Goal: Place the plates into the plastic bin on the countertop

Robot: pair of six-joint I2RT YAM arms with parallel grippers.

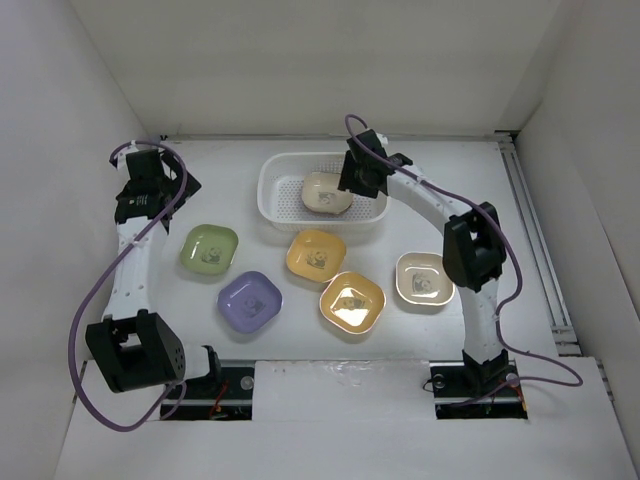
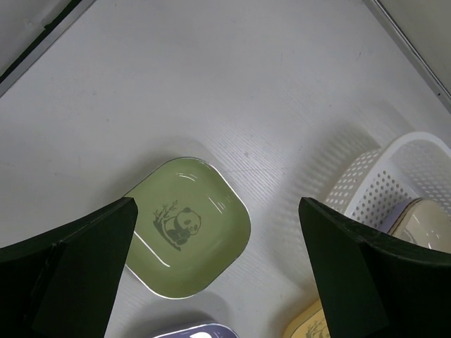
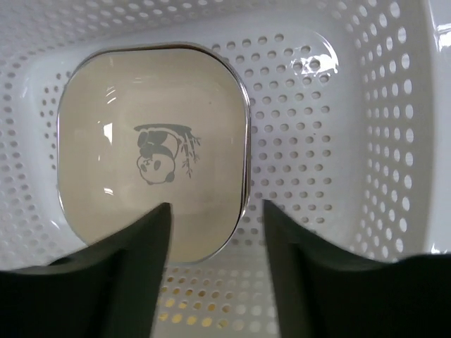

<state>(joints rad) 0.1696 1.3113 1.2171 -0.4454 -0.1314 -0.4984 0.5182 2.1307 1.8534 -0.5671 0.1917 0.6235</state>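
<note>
Step in hand: release of a plate into the bin [image 3: 317, 141]. The right tool [image 3: 217, 206] hangs over the bin with jaws parted and grasps nothing; the cream plate [image 3: 151, 162] lies on another plate in the bin beneath it. The left tool [image 2: 217, 204] is fully released above the green plate [image 2: 187, 225] on the worktop [image 1: 230, 170]. The next move probably calls for lifting the right tool clear of the bin wall, then grasping another plate by its rim.

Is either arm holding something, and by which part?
Nothing is held. The right gripper stands open over the cream plate lying in the bin; the left gripper is open and empty.
</note>
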